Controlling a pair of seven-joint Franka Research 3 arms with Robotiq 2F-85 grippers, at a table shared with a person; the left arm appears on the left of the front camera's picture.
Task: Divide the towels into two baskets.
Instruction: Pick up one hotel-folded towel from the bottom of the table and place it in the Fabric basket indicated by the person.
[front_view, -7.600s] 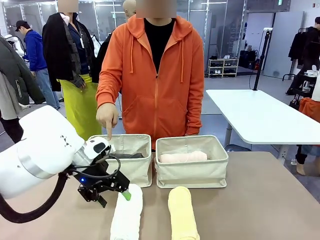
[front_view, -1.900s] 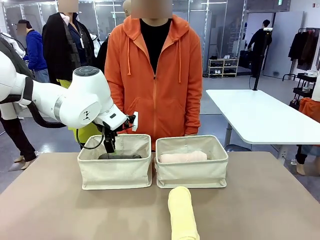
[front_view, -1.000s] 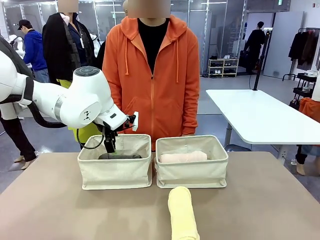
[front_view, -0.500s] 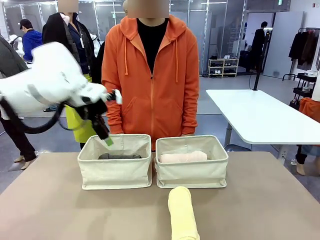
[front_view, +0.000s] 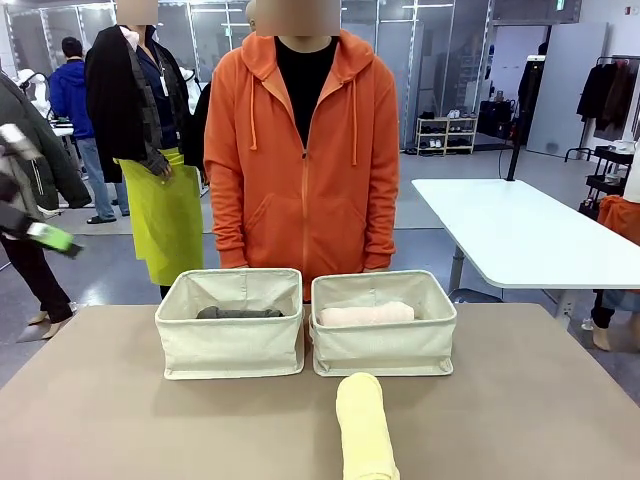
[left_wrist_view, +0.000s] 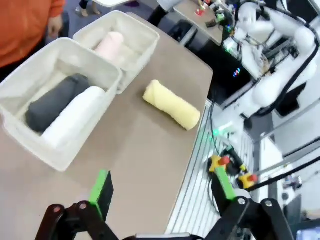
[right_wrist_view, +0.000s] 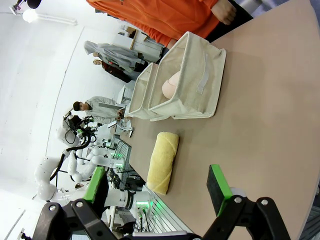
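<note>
1. The left gripper (left_wrist_view: 162, 187) stood with its jaws spread wide and nothing between the green pads. It hung above the table (front_view: 520, 400), off to one side of the baskets.
2. The right gripper (right_wrist_view: 157, 185) was likewise spread wide and empty, above bare table surface and well apart from the baskets.
3. The left basket (front_view: 230, 345) and the right basket (front_view: 385, 345) stood side by side at the far part of the table, just in front of a person in an orange hoodie (front_view: 300, 160).
4. The left basket held the dark grey towel (front_view: 238, 313). The left wrist view showed the white towel (left_wrist_view: 75, 115) lying alongside and touching it in the same basket.
5. The right basket held the pink towel (front_view: 365, 314), lying lengthwise along the basket.
6. The yellow towel (front_view: 365, 425) lay rolled on the table outside both baskets, on the robot's side of the right basket and near it without touching. Neither gripper was in contact with it.
7. The person's hands hung at the sides, clear of the baskets.
</note>
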